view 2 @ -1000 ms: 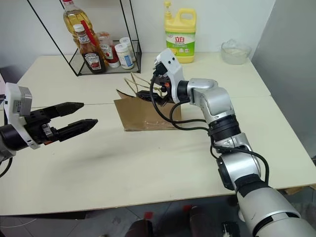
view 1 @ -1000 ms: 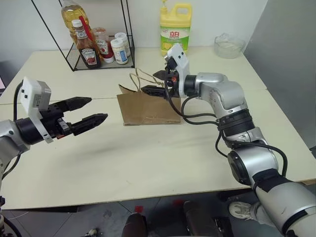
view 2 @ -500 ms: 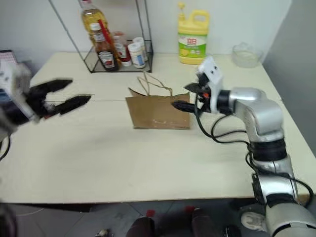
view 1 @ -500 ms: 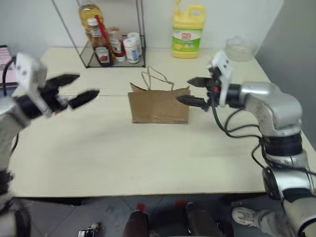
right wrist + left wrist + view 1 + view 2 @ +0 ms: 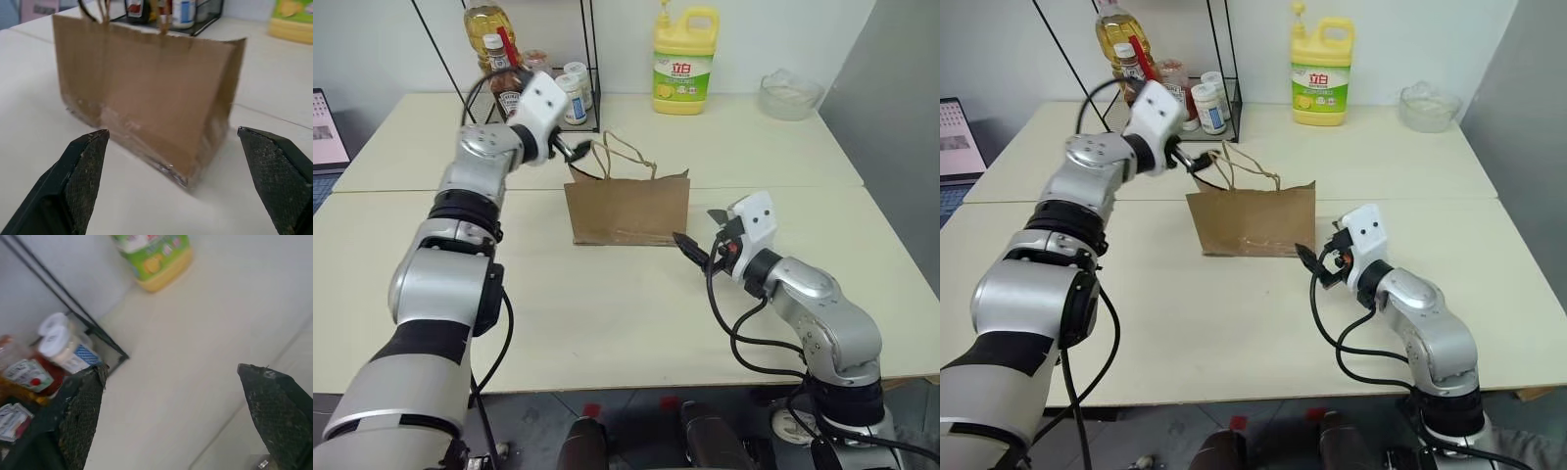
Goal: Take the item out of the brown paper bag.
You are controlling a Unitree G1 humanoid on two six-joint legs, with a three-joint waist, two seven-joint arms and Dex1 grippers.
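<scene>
The left gripper [image 5: 576,150] is up at the bag's [image 5: 628,210] left top corner, fingers spread and empty. Its tips sit just beside the near cord handle [image 5: 628,157], at the rim but not clearly inside the mouth. In the left wrist view, bare table [image 5: 195,357] lies between the two fingers, with the rack [image 5: 530,93] of sauce bottles off past one and the yellow jug [image 5: 684,61] ahead.

The bag stands upright on the table, between the two grippers. The bottle cannot be seen; it is presumably down inside.

The right gripper [image 5: 697,251] hangs low, just off the bag's lower right corner, fingers wide apart and holding nothing. In its wrist view the bag's side wall sits squarely between the two fingers, apart from both.

This looks like the approach step: nothing is gripped yet. Next, the left gripper likely needs to grip the bag's top edge, while the other stays open beside the bag.
</scene>
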